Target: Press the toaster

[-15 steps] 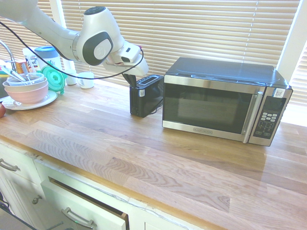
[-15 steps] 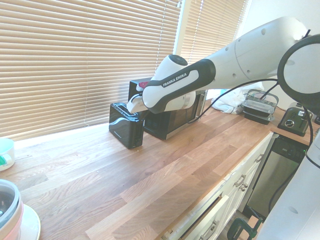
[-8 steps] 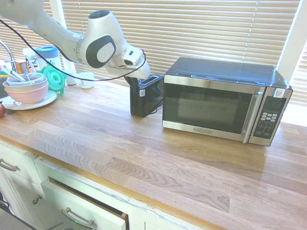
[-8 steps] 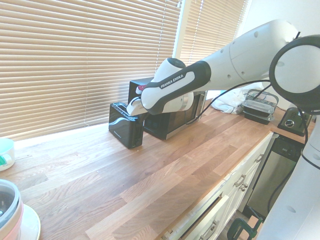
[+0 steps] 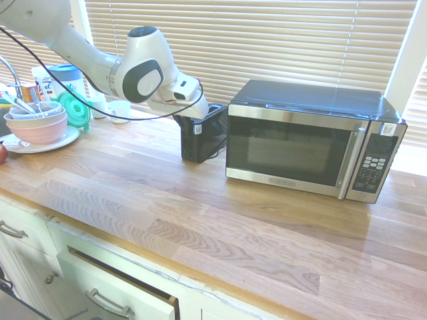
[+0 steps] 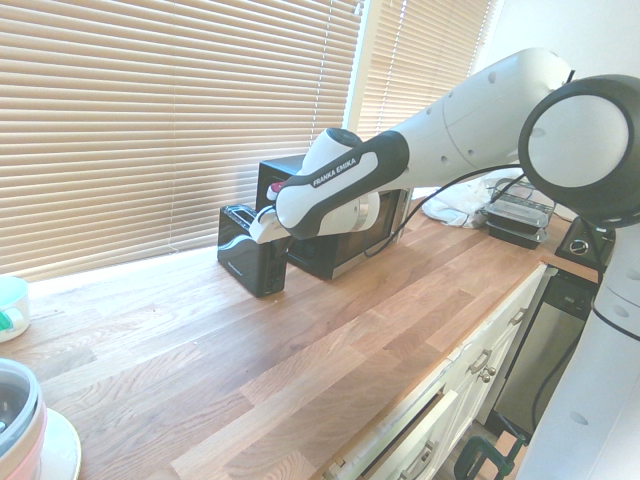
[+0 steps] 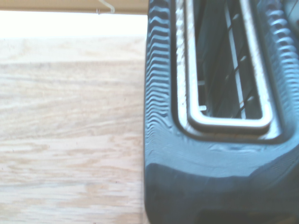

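- Over the last second my wrist has dropped: my gripper [image 5: 181, 119] was above the near end of the toaster [image 5: 202, 135] and is now right down at that end, with my forearm lower over the surface [image 5: 200, 213].
- The toaster itself has not shifted; it stands in the same spot, upright, just beside the microwave [image 5: 310, 140] on its left in the first exterior view, close to the window blinds [image 5: 267, 40].
- In the second exterior view my gripper [image 6: 262, 226] sits at the top corner of the toaster [image 6: 248, 252], at the end that faces away from the window blinds (my own wrist housing covers the contact point there, so I cannot say whether I am touching the lever).
- How far apart my fingers stand I cannot tell from any view; the dark tips merge with the black toaster body, and I see nothing held in them.
- The wrist view looks straight down on the toaster [image 7: 219, 116]: its ribbed black top, the metal-rimmed slot with wire guides inside, and the rounded end of the casing close to the camera, with bare wood of the surface [image 7: 70, 140] alongside.
- Well apart from the toaster, at the far left of the surface in the first exterior view, stand a pink bowl [image 5: 37, 128] on a plate and a white cup [image 5: 120, 111].
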{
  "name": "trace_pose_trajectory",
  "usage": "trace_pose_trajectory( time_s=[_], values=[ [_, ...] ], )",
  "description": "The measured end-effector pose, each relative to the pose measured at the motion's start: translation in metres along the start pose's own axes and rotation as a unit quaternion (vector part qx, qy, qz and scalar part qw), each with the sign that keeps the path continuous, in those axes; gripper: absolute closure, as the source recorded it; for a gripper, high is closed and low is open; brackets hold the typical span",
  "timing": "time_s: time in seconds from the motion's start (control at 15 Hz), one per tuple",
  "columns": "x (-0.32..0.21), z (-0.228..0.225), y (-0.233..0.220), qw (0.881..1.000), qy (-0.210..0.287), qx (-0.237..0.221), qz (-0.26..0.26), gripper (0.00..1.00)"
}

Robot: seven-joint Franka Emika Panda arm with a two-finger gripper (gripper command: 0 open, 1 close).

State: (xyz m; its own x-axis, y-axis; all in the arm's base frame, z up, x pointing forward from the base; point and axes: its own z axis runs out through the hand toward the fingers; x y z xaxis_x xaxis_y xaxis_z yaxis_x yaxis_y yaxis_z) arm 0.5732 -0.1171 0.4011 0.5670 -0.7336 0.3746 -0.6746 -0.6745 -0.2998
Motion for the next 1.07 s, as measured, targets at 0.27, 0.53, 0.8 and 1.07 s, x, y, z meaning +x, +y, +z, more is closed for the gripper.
trace_pose_trajectory(
  time_s=[0.27,0.53,0.8,1.07],
  values=[
    [0.0034,0.0005,0.0037,1.000,-0.003,0.003,-0.002,1.00],
    [0.0044,0.0018,0.0035,1.000,-0.008,0.002,-0.004,1.00],
    [0.0042,0.0023,0.0034,1.000,-0.009,0.001,-0.006,1.00],
    [0.0027,0.0049,0.0051,1.000,-0.021,-0.003,-0.007,1.00]
  ],
)
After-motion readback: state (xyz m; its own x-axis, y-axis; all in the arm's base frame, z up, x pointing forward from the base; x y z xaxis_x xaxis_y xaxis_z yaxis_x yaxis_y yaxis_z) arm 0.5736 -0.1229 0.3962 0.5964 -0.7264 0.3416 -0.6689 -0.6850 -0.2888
